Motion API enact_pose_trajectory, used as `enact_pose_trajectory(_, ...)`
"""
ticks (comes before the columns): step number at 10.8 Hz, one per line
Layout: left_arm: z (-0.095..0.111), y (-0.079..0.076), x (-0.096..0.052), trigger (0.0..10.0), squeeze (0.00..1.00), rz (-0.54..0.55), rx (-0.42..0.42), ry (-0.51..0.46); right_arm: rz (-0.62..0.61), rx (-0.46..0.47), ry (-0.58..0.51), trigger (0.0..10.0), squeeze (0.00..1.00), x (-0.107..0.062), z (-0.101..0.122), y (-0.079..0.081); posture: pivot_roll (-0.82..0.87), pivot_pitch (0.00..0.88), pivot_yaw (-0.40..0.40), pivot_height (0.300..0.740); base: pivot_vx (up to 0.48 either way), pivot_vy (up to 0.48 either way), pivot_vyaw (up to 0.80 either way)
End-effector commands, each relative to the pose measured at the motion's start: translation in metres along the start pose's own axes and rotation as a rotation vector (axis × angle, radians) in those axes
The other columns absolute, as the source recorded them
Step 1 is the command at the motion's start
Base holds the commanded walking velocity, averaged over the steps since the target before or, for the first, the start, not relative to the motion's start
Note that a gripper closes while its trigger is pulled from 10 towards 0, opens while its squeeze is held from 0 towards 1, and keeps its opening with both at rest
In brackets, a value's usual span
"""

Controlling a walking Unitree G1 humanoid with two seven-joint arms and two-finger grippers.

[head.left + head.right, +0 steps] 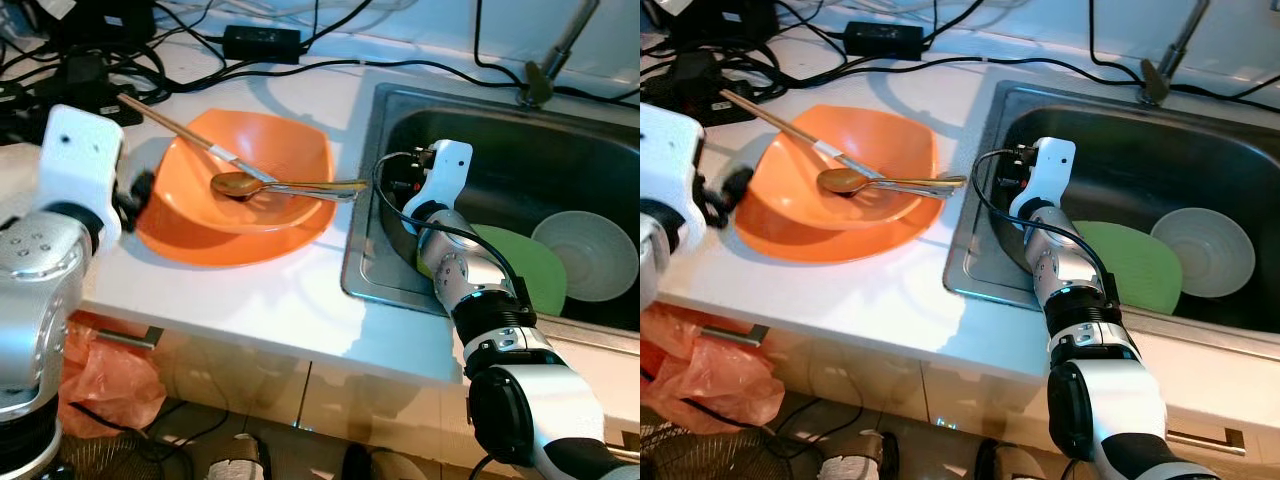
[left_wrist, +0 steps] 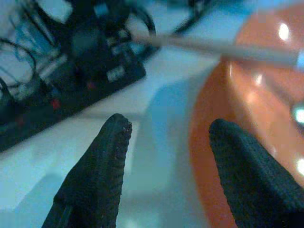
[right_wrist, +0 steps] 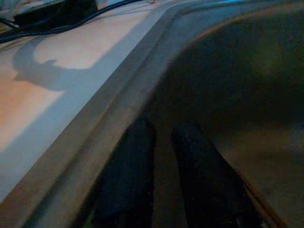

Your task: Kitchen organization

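An orange bowl (image 1: 250, 170) is sitting inside an orange plate (image 1: 200, 245) on the white worktop (image 1: 270, 300), just left of the steel sink (image 1: 480, 120). A metal spoon (image 1: 290, 187) is lying in the bowl with its handle sticking out over the rim toward the sink, and a chopstick (image 1: 180, 130) is resting tilted across the bowl's far left edge. Down in the sink, a green plate (image 1: 530, 265) and a grey bowl (image 1: 590, 255) are lying side by side.

The left pincer (image 2: 166, 161) is hovering at the left edge of the orange plate, its two black fingers (image 2: 99, 166) standing well apart and gripping nothing. The right pincer (image 3: 164, 175) is reaching down inside the sink near its left wall, its fingers nearly together with a thin gap between them and nothing held.

Black cables (image 1: 300, 65) and a power strip (image 1: 90, 95) are lying on the worktop behind the plate. An orange plastic bag (image 1: 105, 375) is sitting on the floor below.
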State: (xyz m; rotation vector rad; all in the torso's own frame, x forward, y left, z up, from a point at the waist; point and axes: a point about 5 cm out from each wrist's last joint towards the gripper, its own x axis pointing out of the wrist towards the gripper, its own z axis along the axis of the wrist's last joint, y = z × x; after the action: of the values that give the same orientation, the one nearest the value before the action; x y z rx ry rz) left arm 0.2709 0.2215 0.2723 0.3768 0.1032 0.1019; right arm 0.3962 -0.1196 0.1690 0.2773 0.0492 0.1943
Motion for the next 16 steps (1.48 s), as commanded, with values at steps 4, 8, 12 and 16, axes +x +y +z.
enact_pose_trajectory(4,0.043,0.004,-0.003,10.0,0.0,0.061,0.0,-0.313,-0.004,-0.001,-0.01,10.0,0.0,0.0,0.001,-0.002,0.22,0.141,-0.066,0.723,0.0,0.0,0.0)
enact_pose_trajectory(8,0.061,-0.064,0.011,10.0,0.0,-0.239,0.112,-0.528,-0.018,0.006,-0.014,10.0,0.0,-0.001,0.0,-0.004,0.21,0.118,-0.055,0.723,0.0,0.0,0.0)
enact_pose_trajectory(12,0.058,-0.105,0.03,10.0,0.0,-0.38,0.17,-0.595,-0.048,0.009,-0.037,10.0,0.0,-0.004,0.002,-0.012,0.17,0.125,-0.033,0.723,0.0,0.0,0.0)
enact_pose_trajectory(16,0.055,-0.04,0.05,10.0,0.0,-0.04,-0.266,-0.549,-0.051,0.008,-0.031,10.0,0.0,-0.005,0.0,-0.013,0.17,0.132,-0.044,0.723,0.0,0.0,0.0)
